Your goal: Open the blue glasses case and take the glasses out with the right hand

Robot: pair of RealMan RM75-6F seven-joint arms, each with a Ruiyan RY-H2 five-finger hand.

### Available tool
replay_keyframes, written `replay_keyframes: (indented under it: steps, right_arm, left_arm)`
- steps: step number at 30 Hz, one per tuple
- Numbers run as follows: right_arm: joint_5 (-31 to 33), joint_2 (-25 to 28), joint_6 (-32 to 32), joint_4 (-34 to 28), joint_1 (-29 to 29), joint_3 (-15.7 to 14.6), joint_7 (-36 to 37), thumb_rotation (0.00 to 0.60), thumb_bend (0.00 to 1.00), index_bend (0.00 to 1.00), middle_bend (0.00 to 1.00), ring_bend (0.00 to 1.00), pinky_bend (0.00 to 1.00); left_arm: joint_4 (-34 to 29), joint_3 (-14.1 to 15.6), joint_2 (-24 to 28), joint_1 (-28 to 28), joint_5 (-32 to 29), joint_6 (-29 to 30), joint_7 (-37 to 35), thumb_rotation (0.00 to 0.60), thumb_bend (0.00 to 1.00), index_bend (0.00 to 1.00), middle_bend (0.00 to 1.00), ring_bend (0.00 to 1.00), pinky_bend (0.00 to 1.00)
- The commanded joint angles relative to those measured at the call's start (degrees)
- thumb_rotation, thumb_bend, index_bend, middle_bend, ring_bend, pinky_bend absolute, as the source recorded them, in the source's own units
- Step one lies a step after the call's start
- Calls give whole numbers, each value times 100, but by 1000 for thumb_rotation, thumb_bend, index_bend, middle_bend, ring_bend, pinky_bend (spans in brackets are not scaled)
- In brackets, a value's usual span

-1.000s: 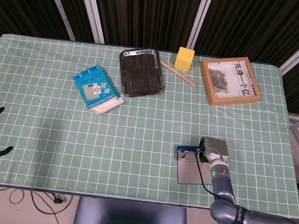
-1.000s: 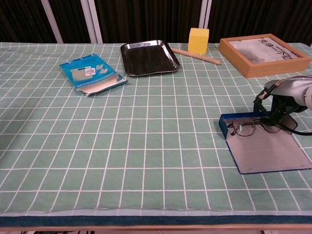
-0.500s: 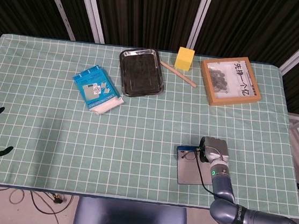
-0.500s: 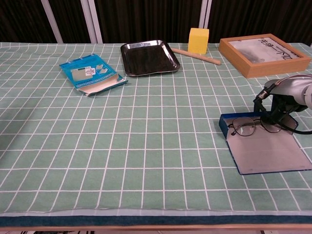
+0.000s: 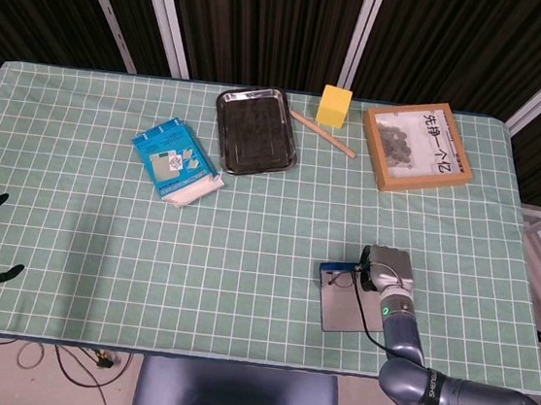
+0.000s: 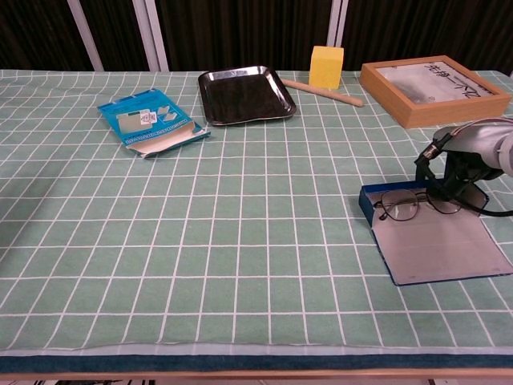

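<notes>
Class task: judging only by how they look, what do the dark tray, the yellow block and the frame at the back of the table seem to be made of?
Tray: probably polished metal; its dark surface is glossy and its rim shines bright.
Yellow block: possibly foam or sponge; matte, evenly coloured, no shine.
Frame: looks like light, unvarnished wood, tan and matte.

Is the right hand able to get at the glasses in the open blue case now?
Probably yes. The blue glasses case lies open with its lid flat, the glasses sit uncovered at its far end, and the right hand is right at them. Whether it grips them is unclear.
</notes>
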Motion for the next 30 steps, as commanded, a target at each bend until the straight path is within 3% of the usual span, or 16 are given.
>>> replay_keyframes:
  steps: [1, 13, 30]
  right_arm:
    - [-105, -35, 66, -13, -27, 125, 182, 600, 568, 497, 1000, 1000, 1000]
    - [-366, -351, 233, 218, -195, 436, 816, 600, 568, 497, 1000, 1000, 1000]
    - [-1206, -1165, 735, 966, -362, 670, 1332, 600, 557, 497, 1000, 1000, 1000]
  left_arm:
    - [2, -1, 0, 1, -1, 2, -1, 600, 0, 0, 0, 0, 0]
    - [0, -3, 0, -1, -8, -3, 0, 600, 0, 0, 0, 0, 0]
    - [7, -14, -6, -11, -31, -28, -32, 600, 0, 0, 0, 0, 0]
